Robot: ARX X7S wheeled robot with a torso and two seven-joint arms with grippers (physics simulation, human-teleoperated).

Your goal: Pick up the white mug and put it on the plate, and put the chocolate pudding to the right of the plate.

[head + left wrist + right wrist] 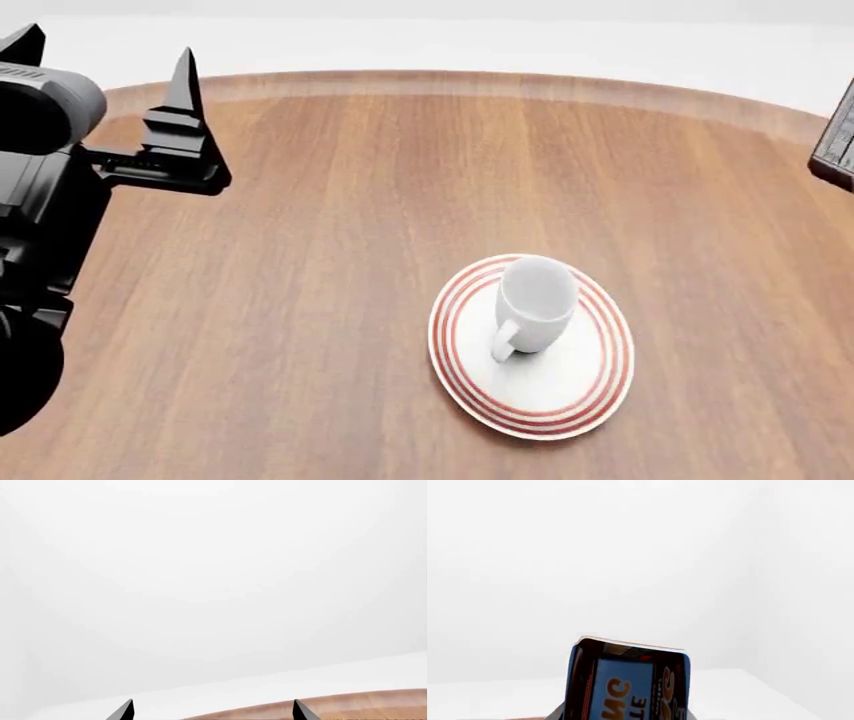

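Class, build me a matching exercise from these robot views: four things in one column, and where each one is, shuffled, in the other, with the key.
Things:
1. white mug
2. plate
3. chocolate pudding
4. left gripper

Places:
A. raised over the table's left side, holding nothing
B. flat on the wooden table
C. close before the right wrist camera
D. tipped over on the plate

Pairs: 1-D, 2-B, 3-C, 4-A

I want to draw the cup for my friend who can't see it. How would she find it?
Look at the big round wooden table. Near its front sits a white plate with red rings. The white mug is tipped over on it, plain and shiny, its loop handle pointing toward the front.
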